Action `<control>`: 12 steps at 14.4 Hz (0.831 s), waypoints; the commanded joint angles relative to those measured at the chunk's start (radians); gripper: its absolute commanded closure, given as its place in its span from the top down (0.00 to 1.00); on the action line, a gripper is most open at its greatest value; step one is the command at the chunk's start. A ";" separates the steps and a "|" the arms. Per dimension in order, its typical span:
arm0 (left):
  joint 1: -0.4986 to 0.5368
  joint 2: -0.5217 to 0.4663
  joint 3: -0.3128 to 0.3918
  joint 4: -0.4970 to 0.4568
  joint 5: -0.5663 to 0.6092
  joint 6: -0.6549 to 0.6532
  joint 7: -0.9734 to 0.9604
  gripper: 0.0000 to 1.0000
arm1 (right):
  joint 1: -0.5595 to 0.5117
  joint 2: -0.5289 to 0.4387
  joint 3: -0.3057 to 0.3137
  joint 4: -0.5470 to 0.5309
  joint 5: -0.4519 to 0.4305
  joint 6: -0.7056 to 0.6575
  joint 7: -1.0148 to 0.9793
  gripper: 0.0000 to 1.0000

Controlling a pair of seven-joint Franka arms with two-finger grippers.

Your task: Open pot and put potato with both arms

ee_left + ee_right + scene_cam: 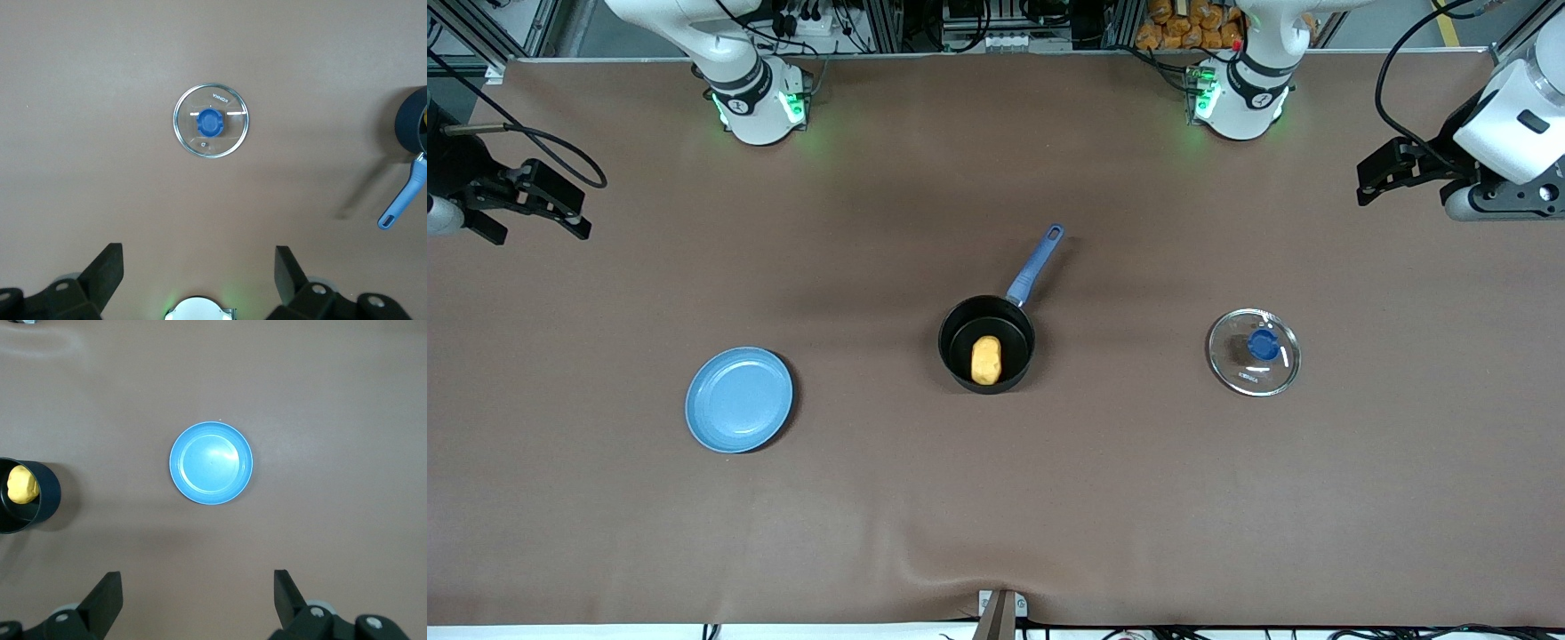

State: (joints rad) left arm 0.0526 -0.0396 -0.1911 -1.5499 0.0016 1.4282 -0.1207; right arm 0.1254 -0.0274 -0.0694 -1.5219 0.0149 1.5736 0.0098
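The potato [986, 360] is lying inside the uncovered pot [987, 345] at mid-table. The left gripper [199, 270] is hanging spread wide over the glass lid [1254, 352], and the right gripper [198, 597] is hanging equally wide over the blue plate [739, 399].

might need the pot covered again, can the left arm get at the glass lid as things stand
Probably yes: the glass lid lies alone on the table at the left arm's end, knob up, and the left tool hangs open and empty above it.

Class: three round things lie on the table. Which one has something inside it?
The pot, the black one with the blue handle: the potato lies in it. The plate is bare, and the glass lid lies flat on the table.
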 commanded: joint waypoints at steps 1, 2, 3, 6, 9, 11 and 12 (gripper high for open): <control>0.006 -0.037 -0.005 -0.019 0.017 -0.018 -0.013 1.00 | -0.029 -0.012 0.011 -0.015 -0.006 0.012 0.004 1.00; 0.007 -0.039 -0.005 -0.019 0.017 -0.018 -0.011 1.00 | -0.029 -0.012 0.011 -0.020 -0.006 0.017 0.004 1.00; 0.007 -0.034 -0.004 -0.015 0.014 -0.017 -0.014 1.00 | -0.029 -0.012 0.013 -0.023 -0.007 0.020 0.010 1.00; 0.012 -0.028 0.015 -0.004 0.006 -0.014 -0.005 1.00 | -0.033 -0.012 0.013 -0.041 -0.007 0.035 0.010 1.00; 0.027 -0.023 0.018 0.022 0.008 -0.014 -0.005 1.00 | -0.040 -0.020 0.013 -0.099 -0.007 0.081 0.010 1.00; 0.041 -0.016 0.018 0.036 0.005 -0.015 -0.005 1.00 | -0.040 -0.023 0.011 -0.107 -0.007 0.085 0.010 1.00; 0.041 -0.014 0.018 0.036 0.005 -0.015 -0.005 1.00 | -0.040 -0.023 0.011 -0.107 -0.007 0.085 0.010 1.00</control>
